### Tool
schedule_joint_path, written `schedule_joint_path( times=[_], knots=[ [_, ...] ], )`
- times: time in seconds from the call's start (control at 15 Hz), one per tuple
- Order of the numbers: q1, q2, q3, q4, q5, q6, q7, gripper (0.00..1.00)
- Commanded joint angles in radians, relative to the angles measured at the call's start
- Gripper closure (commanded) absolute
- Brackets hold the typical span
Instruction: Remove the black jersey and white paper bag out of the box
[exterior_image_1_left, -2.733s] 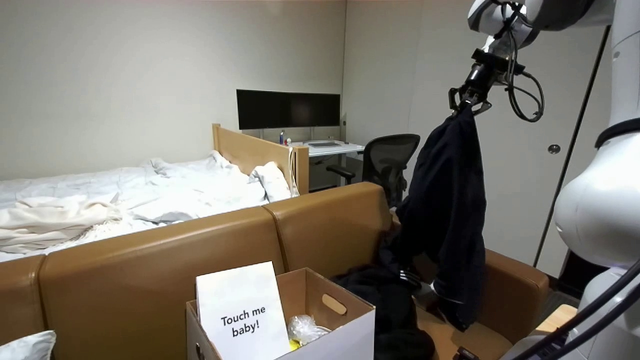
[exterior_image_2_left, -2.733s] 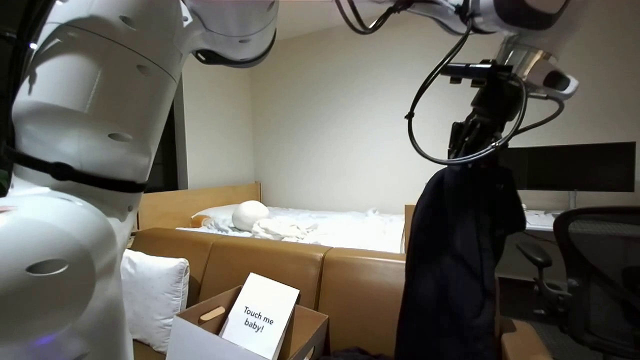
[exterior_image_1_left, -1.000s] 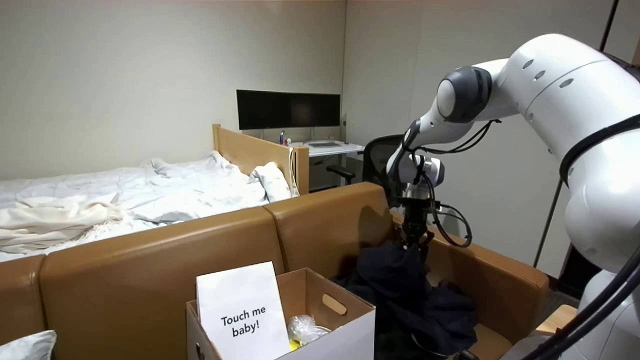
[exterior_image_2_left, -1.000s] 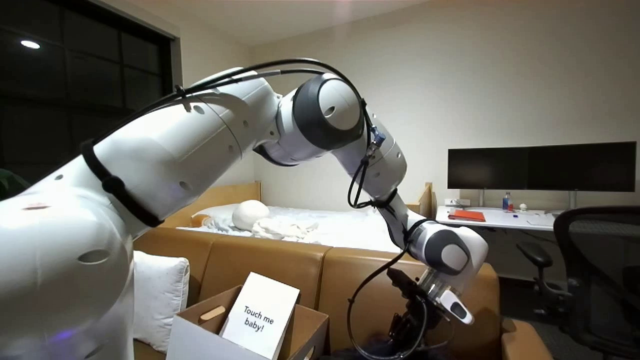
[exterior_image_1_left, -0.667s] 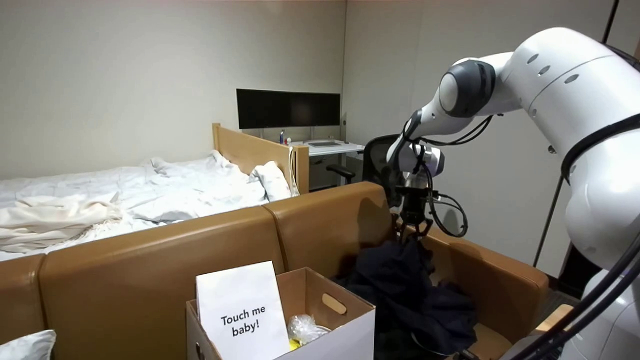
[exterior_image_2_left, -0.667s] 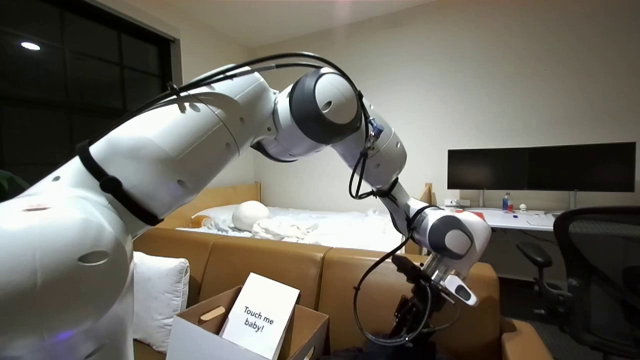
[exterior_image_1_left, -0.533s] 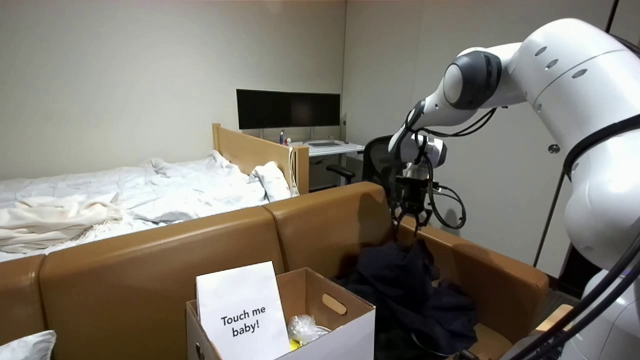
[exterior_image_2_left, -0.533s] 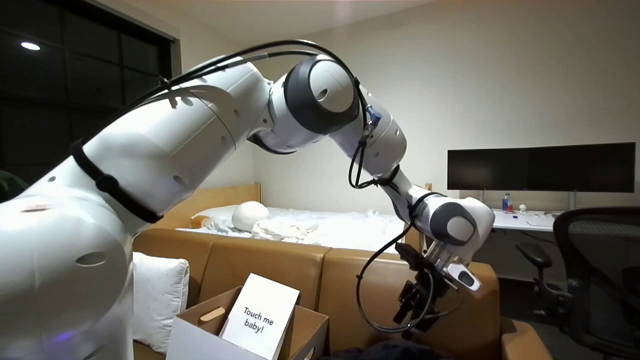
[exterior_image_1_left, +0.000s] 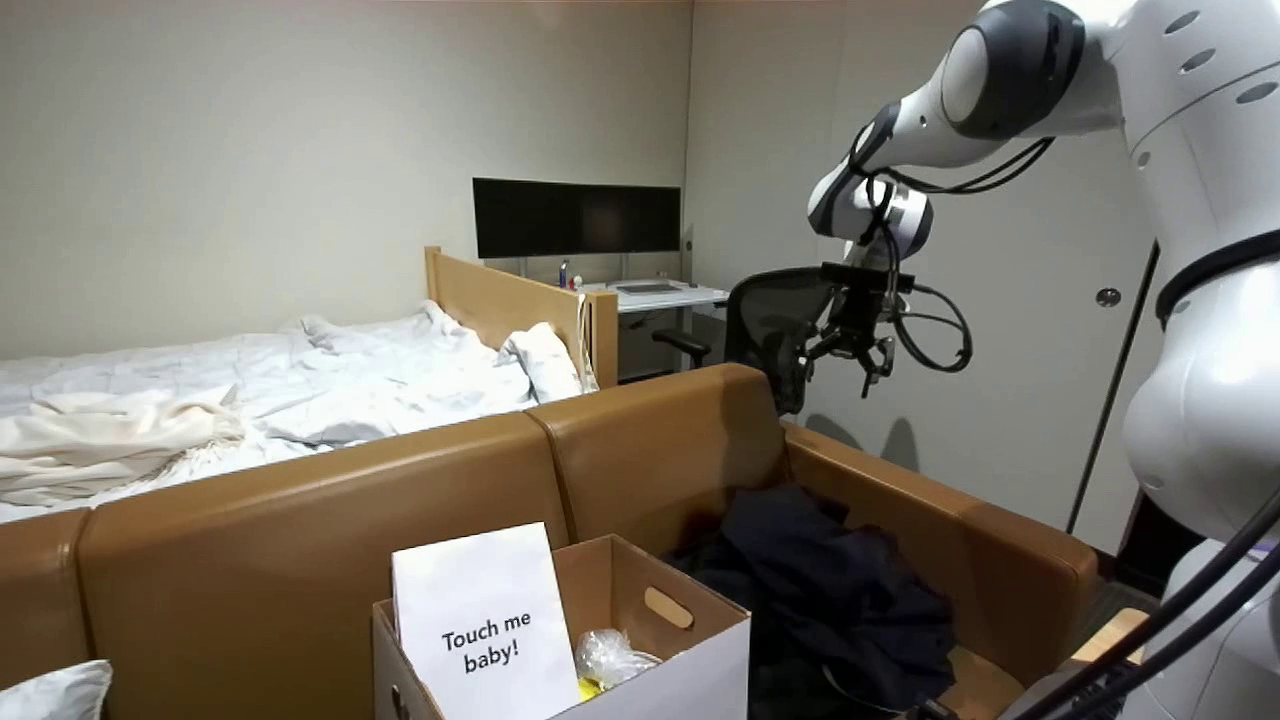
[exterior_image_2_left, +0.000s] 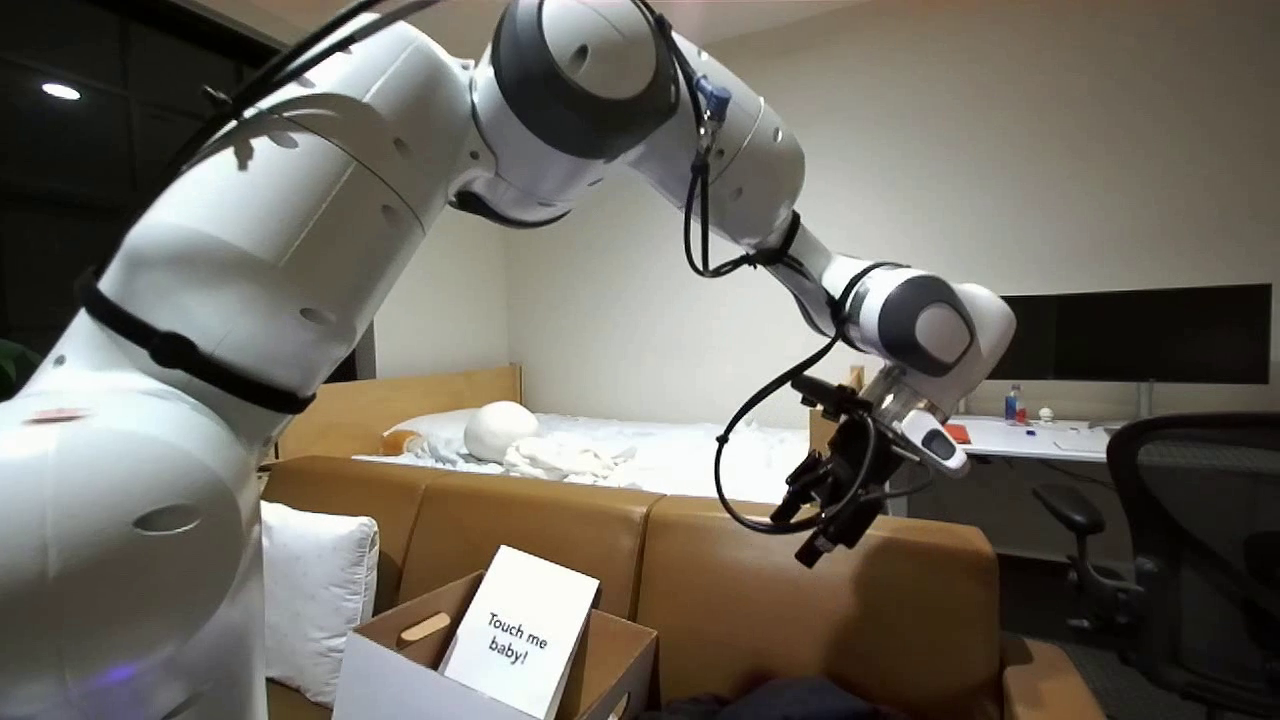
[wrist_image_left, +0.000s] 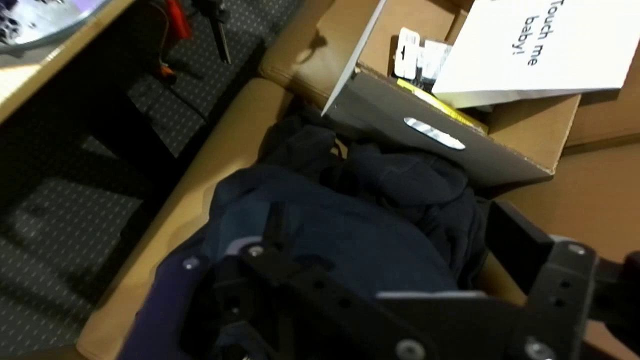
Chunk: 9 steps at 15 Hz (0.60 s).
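Claw (exterior_image_1_left: 836, 376), spread wide and holding nothing, hangs above the sofa (exterior_image_1_left: 650, 450) toward its armrest (exterior_image_1_left: 990, 560). Below it, well apart, the jersey (exterior_image_1_left: 840, 590) lies crumpled on the seat, from near the back to near the front edge; it is out of the box (exterior_image_1_left: 700, 670), so that half looks done to me. The jersey shows no clear long axis. Just past it, on the side away from the armrest, stands the box, an end wall close by. The bag (exterior_image_1_left: 490, 620) tilts in the box, top end above the rim; which wall it leans on I cannot tell. The coming move probably turns on this: from the claw the bag lies lower and well apart along the sofa, beyond the jersey, toward the box's far end. Its long axis slopes up out of the box, so the claw would do best, I think, to travel that way, come down over the raised top edge and draw upward along the slope.
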<state>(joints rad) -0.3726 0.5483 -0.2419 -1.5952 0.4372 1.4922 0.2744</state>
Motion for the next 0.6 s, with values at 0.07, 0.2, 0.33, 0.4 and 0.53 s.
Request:
schedule_joint_path(
  times=[0.07, 0.2, 0.33, 0.4, 0.53],
  knots=[
    [-0.016, -0.227, -0.045, -0.093, -0.093, -0.132, -0.128, 0.00],
    [0.001, -0.315, -0.058, -0.084, -0.180, -0.198, -0.183, 0.00],
    [0.029, -0.381, -0.044, -0.082, -0.240, -0.219, -0.222, 0.00],
    [0.047, -0.402, -0.032, -0.089, -0.251, -0.187, -0.237, 0.00],
    [0.073, -0.434, -0.014, -0.119, -0.230, -0.087, -0.262, 0.00]
  ],
)
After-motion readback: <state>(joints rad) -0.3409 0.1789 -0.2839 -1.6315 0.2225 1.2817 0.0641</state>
